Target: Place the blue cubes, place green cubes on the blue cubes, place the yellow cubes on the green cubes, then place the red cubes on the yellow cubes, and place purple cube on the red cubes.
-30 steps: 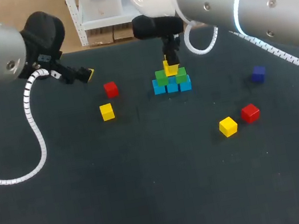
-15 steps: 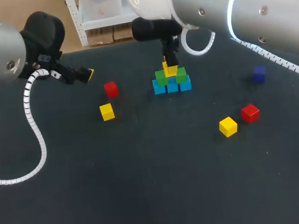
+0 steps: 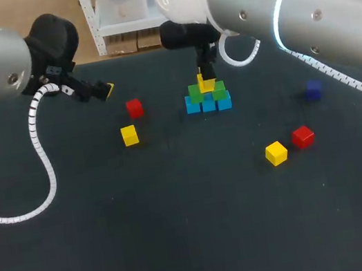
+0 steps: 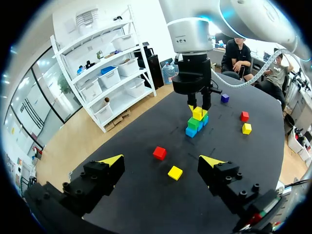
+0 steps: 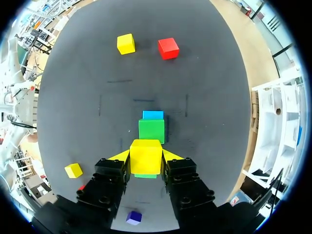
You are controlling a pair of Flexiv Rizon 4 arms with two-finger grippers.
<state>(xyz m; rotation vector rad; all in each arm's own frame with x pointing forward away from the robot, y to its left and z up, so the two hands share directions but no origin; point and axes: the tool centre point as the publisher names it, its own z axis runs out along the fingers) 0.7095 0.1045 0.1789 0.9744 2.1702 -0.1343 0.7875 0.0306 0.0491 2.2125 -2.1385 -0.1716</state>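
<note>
The held yellow cube (image 5: 146, 156) is clamped between the two fingers of the right gripper (image 3: 207, 75), one finger on each side. It sits directly over the green cubes (image 3: 195, 94); I cannot tell whether it rests on them. Under those, the blue cubes (image 3: 193, 107) form the bottom row on the dark table (image 3: 184, 233). Well ahead of this gripper lie a loose red cube (image 5: 168, 48) and a loose yellow cube (image 5: 126, 43). A second yellow cube (image 3: 276, 153), a second red cube (image 3: 302, 136) and the purple cube (image 3: 312, 90) lie off to its other side. The left gripper (image 4: 162, 161) hangs well apart from the stack. Its fingers are spread with nothing between them, and the loose red and yellow cubes lie just ahead of it.
</note>
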